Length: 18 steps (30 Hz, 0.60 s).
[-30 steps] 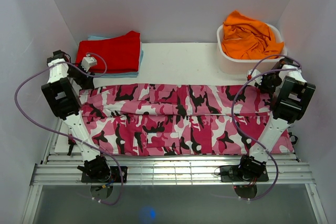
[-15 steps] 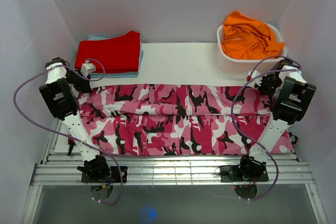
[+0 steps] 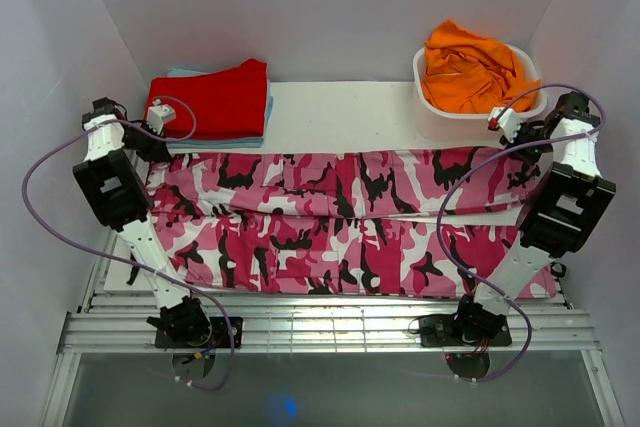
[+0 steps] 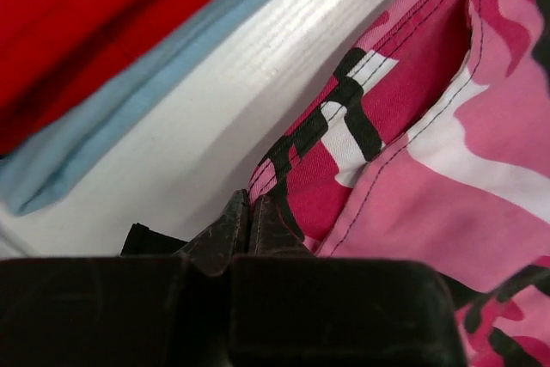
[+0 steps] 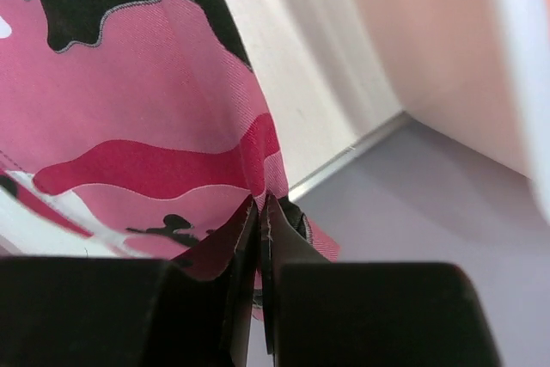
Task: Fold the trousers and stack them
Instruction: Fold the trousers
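Observation:
The pink, magenta, white and black camouflage trousers lie lengthwise across the table, spread out with the two legs side by side. My left gripper is at their far left corner. In the left wrist view, the left gripper is shut on the edge of the trousers. My right gripper holds the far right corner, raised next to the tub. In the right wrist view, the right gripper pinches a fold of the trousers, which hangs down from it.
A folded red garment on a light blue cloth lies at the back left, close to my left gripper. A white tub with an orange garment stands at the back right. Side walls hem in both arms.
The left gripper has shut on the trousers' far left corner. The right arm has lifted the far right corner up and back toward the tub, raising the far edge.

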Tool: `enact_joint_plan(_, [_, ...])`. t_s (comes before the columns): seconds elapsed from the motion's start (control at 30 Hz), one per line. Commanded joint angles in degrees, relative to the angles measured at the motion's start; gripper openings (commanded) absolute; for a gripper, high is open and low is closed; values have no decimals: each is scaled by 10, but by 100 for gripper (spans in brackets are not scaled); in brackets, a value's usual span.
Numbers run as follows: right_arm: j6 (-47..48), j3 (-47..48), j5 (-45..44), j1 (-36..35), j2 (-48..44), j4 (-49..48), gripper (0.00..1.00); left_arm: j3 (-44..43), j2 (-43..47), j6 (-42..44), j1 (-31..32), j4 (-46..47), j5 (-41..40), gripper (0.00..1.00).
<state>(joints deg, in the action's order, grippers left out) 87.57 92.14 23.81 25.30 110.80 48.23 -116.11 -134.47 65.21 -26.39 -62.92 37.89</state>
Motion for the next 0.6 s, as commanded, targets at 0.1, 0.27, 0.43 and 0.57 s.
enact_joint_plan(0.1, [-14,28,44,37,-75,-8,8,83,191,-69,-5,152,47,0])
enact_joint_plan(0.27, [22,0,70,78,-147,-8,8,190,299,-97,-34,217,84,0])
enact_joint_plan(0.43, [124,-112,113,160,-270,29,8,309,448,-71,-112,229,150,0])
enact_joint_plan(0.57, [278,-230,127,245,-366,98,8,429,545,63,-154,142,133,0])
